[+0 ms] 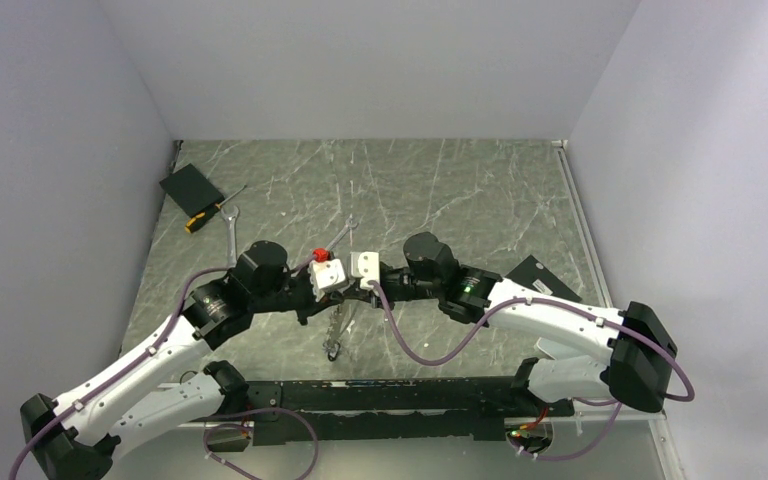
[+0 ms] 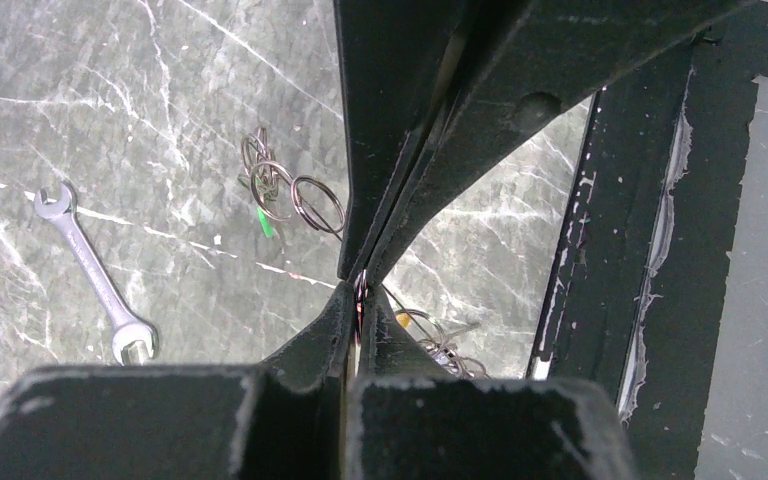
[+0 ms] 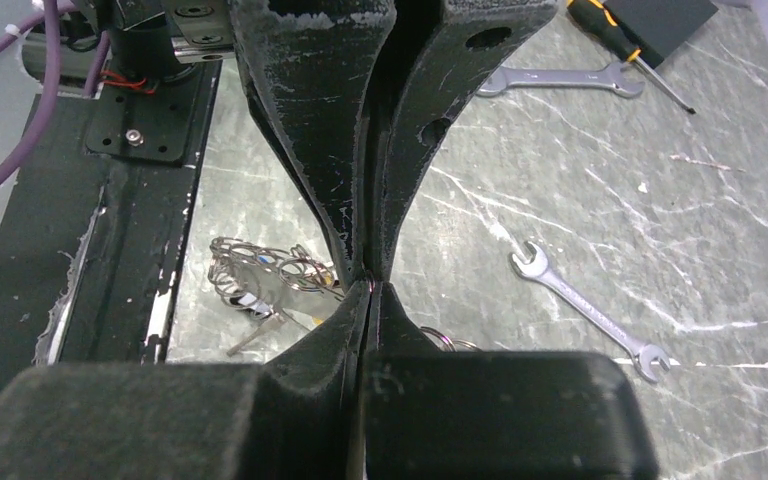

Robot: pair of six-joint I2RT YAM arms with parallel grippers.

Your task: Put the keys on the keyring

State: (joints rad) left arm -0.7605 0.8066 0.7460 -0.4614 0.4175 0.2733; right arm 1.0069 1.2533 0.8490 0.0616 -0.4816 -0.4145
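Above: my left hand point(image 1: 337, 297) and right hand point(image 1: 355, 293) meet tip to tip, with the keyring point(image 1: 335, 335) hanging onto the surface point(image 1: 460, 200). Left wrist: closed on its wire, and the green key point(image 2: 263, 222) is with the rings. Right wrist: pinched closed, contents unclear. I judge we're opening the ring; next, one hand must fetch a key.

Grey marbled table point(image 1: 460, 200), a silver spanner point(image 3: 590, 312), a second spanner point(image 3: 560, 78) beside a screwdriver point(image 3: 615, 28) and black pad point(image 3: 665, 18)

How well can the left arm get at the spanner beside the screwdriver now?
Probably not at once: the left gripper seems shut on the keyring, tip to tip with the right gripper. The path to the spanner itself looks free.
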